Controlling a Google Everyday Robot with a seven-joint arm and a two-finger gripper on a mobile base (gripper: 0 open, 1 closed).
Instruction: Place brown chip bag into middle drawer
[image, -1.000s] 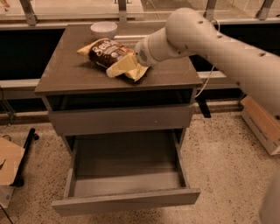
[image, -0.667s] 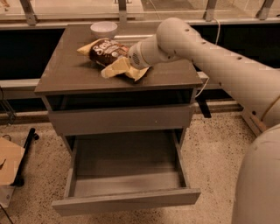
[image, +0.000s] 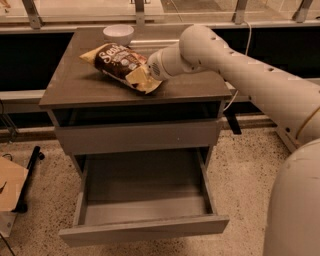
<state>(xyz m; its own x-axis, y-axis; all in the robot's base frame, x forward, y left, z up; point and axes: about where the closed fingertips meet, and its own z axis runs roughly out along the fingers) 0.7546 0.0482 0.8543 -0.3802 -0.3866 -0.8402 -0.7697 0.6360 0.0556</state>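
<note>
Cabinet top (image: 70, 87), jaws at one end of brown chip bag (image: 116, 62)

Dark brown bag (image: 117, 62), yellow-tan ends; seemingly white tool (image: 148, 74) at it.

The gripper (image: 147, 75) has edged slightly left, now at the brown chip bag's (image: 117, 61) yellow right end. The arm (image: 240, 70) now fills more of the right foreground.
</note>
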